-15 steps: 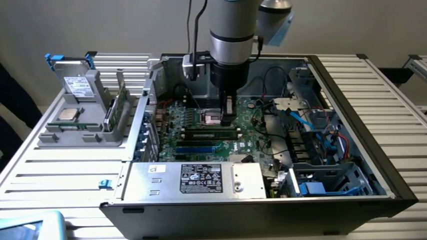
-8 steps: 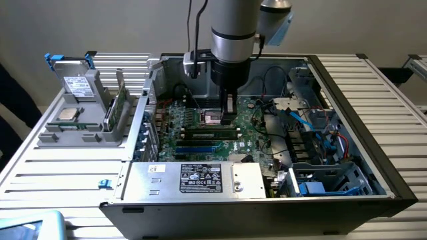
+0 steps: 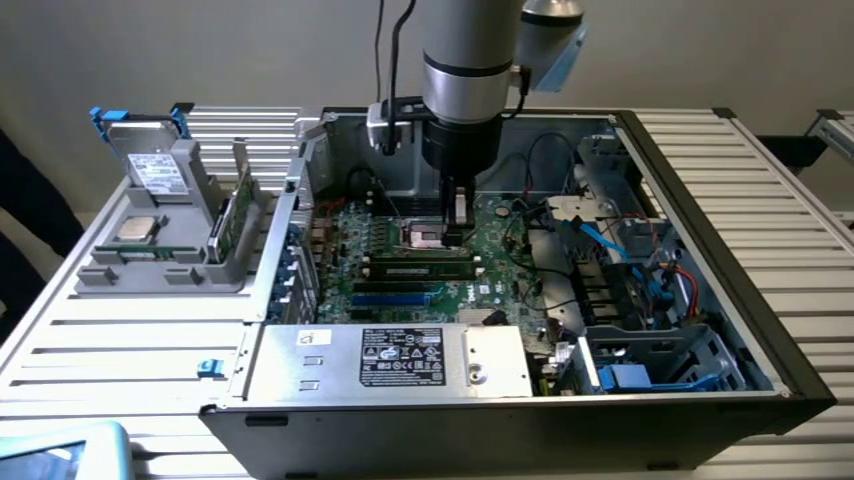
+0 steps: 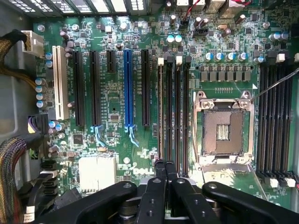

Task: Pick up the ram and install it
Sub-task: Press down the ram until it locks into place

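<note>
Your gripper (image 4: 166,175) has its black jaws clenched together, with nothing seen between them. In the exterior view it (image 3: 458,235) hangs low over the green motherboard (image 4: 117,93), just beside the open silver-framed processor socket (image 4: 223,128).

The ram (image 3: 424,265), a long narrow green circuit-board stick, lies seated in a black memory slot directly beneath the fingertips. In the wrist view you see it edge-on as a thin strip (image 4: 161,112); whether the jaws touch it cannot be told.

The black open-topped computer case (image 3: 747,190) holds the motherboard, a silver boxy power supply with a black label (image 3: 400,358) at its near edge, and blue-tabbed drive bays (image 3: 641,370) on the exterior view's right.

Outside the case, on the exterior view's left, a grey plastic holder (image 3: 100,272) stands on the slatted white table (image 3: 120,340). It carries a small square silver processor chip (image 3: 134,229), a boxy grey drive with blue tabs (image 3: 154,165) propped upright, and a second green board (image 3: 235,222) on edge.
</note>
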Available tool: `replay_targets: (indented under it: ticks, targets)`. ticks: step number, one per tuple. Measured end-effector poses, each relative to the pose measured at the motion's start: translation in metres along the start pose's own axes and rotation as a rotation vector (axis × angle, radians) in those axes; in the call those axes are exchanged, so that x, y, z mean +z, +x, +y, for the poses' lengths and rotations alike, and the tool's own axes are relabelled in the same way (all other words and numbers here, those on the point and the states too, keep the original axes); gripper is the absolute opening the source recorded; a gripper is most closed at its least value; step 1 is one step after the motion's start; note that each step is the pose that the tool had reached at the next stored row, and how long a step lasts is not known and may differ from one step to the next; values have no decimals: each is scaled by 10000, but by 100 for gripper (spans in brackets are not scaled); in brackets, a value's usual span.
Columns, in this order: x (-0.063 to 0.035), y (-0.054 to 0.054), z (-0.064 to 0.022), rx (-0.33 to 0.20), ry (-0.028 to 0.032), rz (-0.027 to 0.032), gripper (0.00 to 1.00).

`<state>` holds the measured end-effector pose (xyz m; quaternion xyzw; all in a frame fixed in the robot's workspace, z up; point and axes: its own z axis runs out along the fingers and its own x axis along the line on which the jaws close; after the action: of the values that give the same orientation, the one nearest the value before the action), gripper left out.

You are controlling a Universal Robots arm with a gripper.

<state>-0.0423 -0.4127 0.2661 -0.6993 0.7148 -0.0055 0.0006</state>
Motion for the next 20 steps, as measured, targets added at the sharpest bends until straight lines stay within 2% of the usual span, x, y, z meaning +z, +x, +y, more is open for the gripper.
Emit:
replay_targets:
  ticks: [2,6,16,20]
  targets:
    - [3,0,-1,8,0,4,11]
    - [49,-1,-37,40,0,50,11]
    - [226,-3,-52,241,-87,54,11]
    - [287,-3,-62,307,-101,53,11]
